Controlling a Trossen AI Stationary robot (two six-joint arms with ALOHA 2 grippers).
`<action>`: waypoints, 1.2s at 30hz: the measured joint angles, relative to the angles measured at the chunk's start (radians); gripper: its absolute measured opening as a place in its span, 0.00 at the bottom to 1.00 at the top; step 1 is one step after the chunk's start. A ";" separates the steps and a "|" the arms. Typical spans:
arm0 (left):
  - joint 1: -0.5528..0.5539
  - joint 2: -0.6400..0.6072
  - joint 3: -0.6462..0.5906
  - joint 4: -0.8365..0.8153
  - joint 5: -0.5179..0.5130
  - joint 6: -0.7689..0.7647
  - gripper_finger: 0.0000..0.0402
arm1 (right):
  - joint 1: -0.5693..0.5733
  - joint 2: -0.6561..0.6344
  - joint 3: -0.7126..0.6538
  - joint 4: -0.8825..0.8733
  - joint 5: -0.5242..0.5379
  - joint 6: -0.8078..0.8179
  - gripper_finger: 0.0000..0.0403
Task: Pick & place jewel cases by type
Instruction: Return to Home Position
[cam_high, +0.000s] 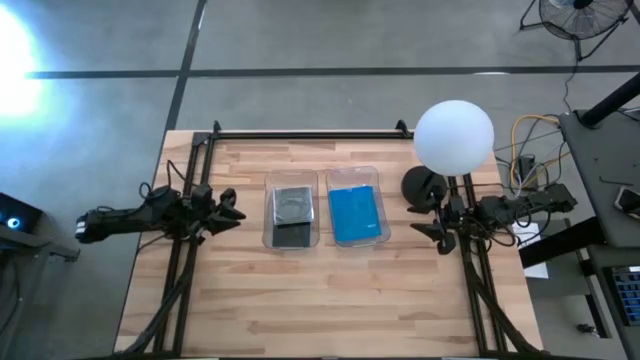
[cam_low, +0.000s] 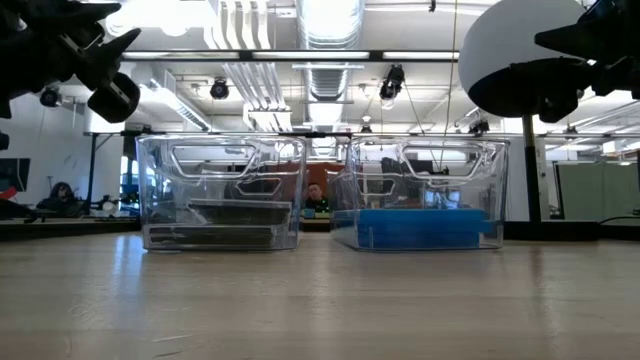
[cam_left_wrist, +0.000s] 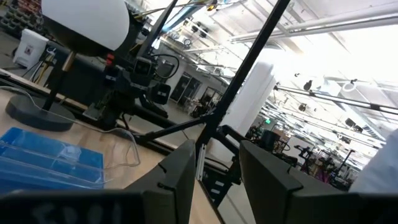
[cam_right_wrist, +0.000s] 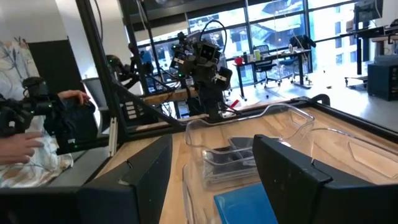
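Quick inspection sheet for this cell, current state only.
Surface: wooden table; clear left bin and right bin side by side mid-table.
Job's things: black cases in the left bin; blue cases in the right bin; none seen outside.
Clutter: globe lamp on the table's right rear.
Grippers: left gripper and right gripper open, empty, raised at the table's sides.
Cables: yellow and black cables beyond the right edge.
Surroundings: fan on the floor; person seated behind the bins.
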 joint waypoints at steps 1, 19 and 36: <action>0.000 0.000 0.000 -0.003 0.005 -0.004 0.27 | 0.000 0.000 0.000 0.000 0.000 0.000 0.54; -0.001 -0.001 0.000 -0.186 -0.007 0.464 0.27 | 0.000 -0.001 0.000 0.000 0.000 0.000 0.54; -0.001 0.000 0.000 -0.224 -0.228 0.605 0.27 | 0.000 -0.001 0.000 0.000 0.000 -0.001 0.54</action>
